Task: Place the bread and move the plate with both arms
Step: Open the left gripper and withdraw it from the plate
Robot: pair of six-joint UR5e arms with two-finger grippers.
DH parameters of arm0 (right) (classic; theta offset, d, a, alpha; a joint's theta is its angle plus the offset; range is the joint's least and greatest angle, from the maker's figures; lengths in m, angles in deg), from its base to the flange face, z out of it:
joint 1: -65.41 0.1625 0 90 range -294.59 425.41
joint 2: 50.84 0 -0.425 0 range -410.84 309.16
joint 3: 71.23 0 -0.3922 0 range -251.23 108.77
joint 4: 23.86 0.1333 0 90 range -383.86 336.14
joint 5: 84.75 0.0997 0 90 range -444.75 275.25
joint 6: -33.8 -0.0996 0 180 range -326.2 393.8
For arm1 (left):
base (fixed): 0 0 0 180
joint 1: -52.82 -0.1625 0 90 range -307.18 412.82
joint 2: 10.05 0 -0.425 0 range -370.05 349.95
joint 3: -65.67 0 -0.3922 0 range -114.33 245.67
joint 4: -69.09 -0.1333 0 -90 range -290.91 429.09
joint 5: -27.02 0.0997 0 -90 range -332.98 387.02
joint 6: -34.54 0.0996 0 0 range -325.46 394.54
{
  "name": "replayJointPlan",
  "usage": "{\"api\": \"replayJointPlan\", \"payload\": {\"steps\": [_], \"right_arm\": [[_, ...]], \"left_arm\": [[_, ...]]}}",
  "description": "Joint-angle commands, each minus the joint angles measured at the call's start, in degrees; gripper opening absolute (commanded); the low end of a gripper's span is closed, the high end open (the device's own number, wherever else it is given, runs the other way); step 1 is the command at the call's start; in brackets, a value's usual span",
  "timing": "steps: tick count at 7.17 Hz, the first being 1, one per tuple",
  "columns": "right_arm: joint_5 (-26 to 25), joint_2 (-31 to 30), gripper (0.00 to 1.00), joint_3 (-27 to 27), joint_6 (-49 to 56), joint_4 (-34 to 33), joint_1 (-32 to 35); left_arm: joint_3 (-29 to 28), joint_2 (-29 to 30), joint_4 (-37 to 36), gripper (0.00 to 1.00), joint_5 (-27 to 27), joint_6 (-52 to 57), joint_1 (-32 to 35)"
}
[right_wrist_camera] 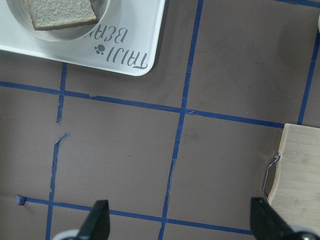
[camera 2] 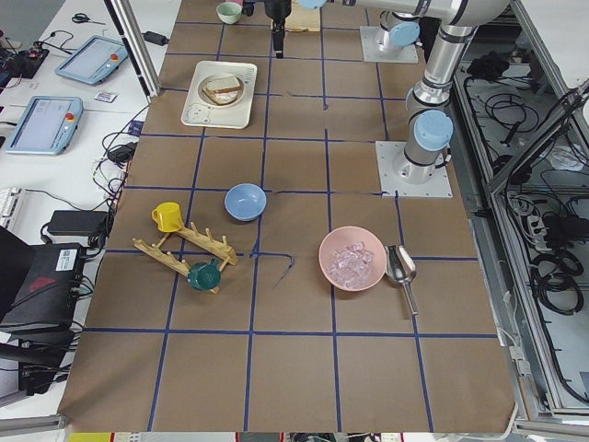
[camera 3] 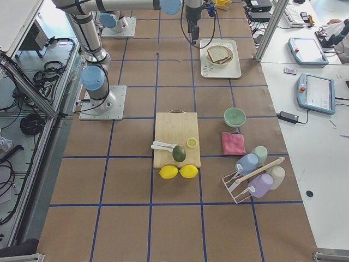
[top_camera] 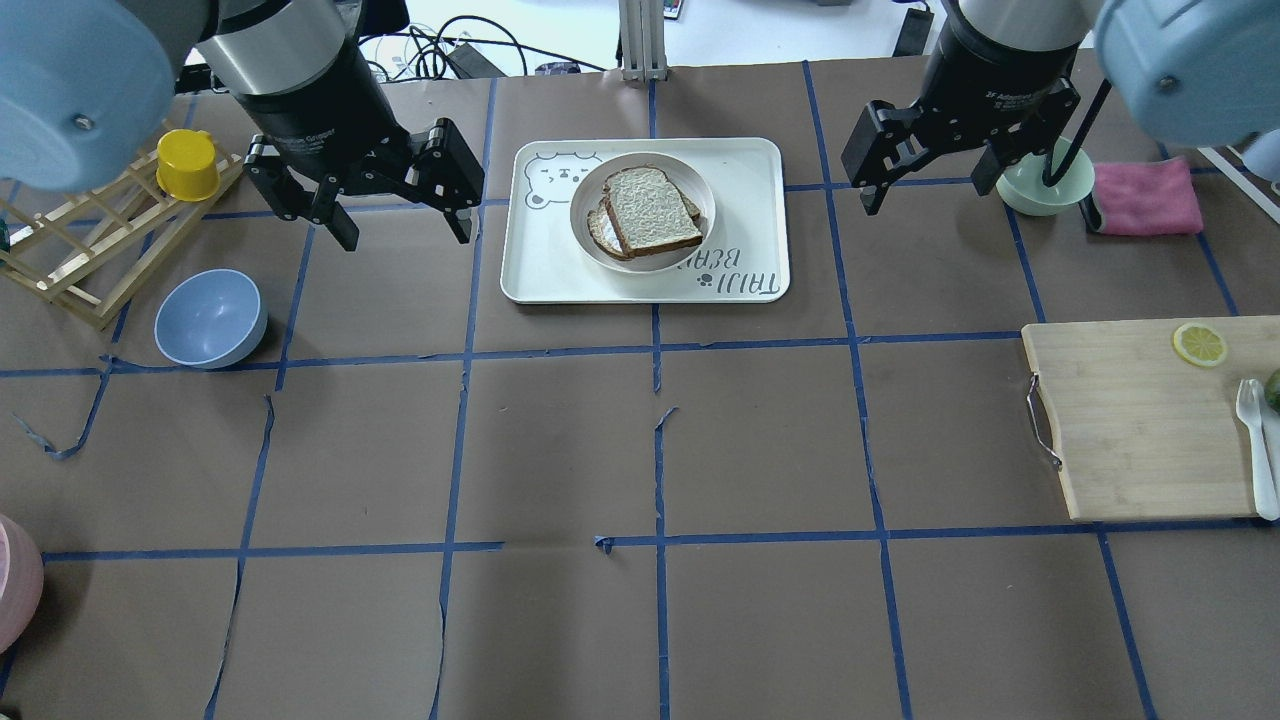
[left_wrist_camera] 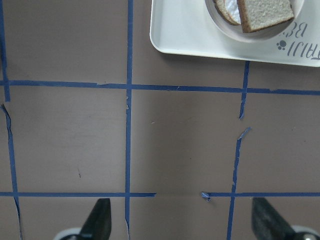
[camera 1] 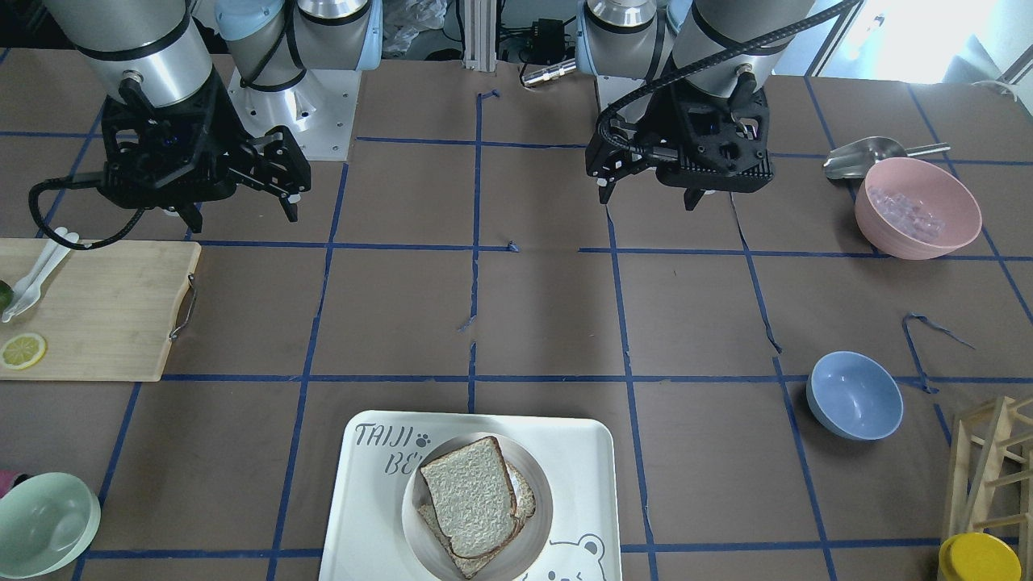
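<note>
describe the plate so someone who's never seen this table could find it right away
Find the big white rectangular tray with the bear drawing, midway along the table's far side. On it sits the plate: small, round, off-white, with a raised rim. Unlike the blue bowl, green bowl and pink bowl elsewhere, it is shallow and carries two stacked bread slices.

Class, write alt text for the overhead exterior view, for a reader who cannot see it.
A slice of bread tops another slice on a round plate, set on a white tray. The left claw and right claw hang open and empty on either side of the tray.
</note>
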Motion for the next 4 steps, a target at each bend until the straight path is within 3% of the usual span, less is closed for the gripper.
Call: {"api": "replayJointPlan", "payload": {"steps": [1, 4], "right_arm": [[0.0, 0.0, 1.0, 0.0, 0.0, 0.0, 0.0], [0.0, 0.1, 1.0, 0.0, 0.1, 0.0, -0.1]], "left_arm": [[1.3, -0.7, -1.7, 1.0, 0.2, 0.0, 0.0], [1.7, -1.2, -2.0, 1.0, 0.5, 0.0, 0.0]]}}
